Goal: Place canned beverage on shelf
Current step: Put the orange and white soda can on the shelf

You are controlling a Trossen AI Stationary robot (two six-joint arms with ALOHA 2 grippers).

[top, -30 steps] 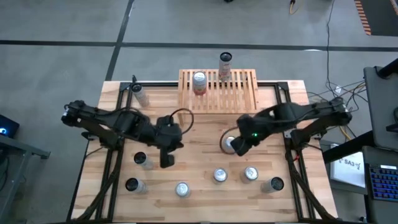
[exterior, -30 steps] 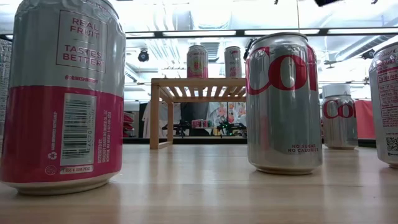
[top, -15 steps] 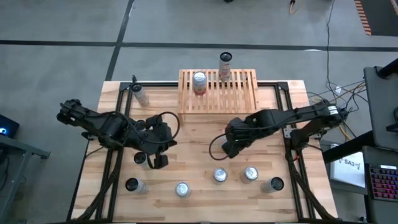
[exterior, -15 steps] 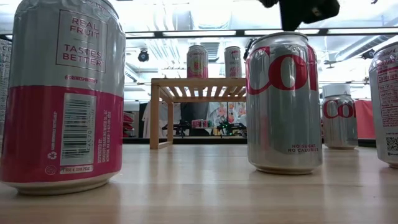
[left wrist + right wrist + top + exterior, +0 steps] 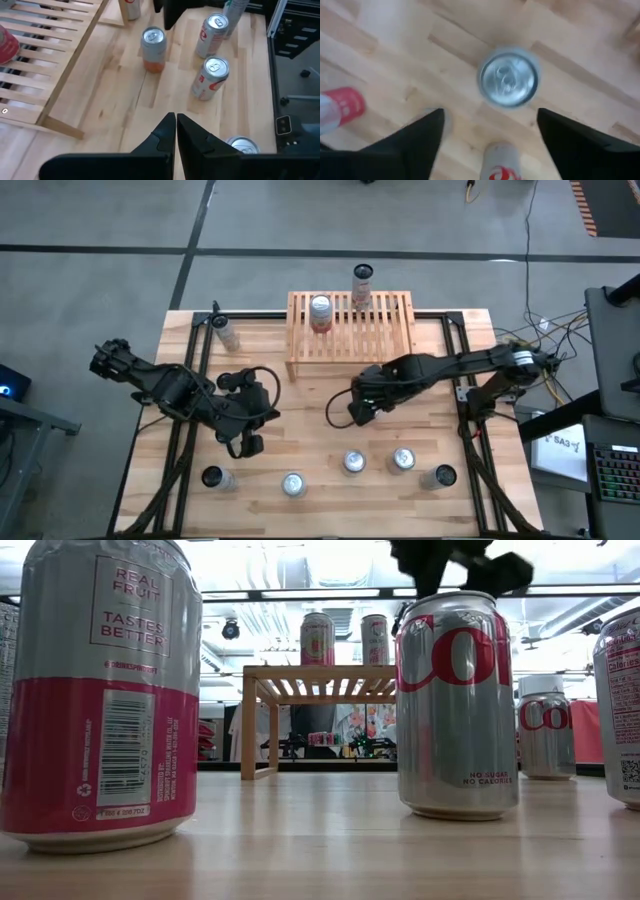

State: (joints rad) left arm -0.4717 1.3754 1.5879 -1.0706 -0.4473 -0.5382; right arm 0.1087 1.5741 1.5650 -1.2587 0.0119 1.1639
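The right gripper [image 5: 490, 142] is wide open, holding nothing, above the can [image 5: 508, 83]. Smooth, hard, slippery; grab its round sides.

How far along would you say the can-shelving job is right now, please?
Done: two cans stand on the shelf. In hand: the right tool, open, hovers over a silver can without gripping it. Left: that can and several loose cans on the table need shelving; the left tool waits shut at the table's left.
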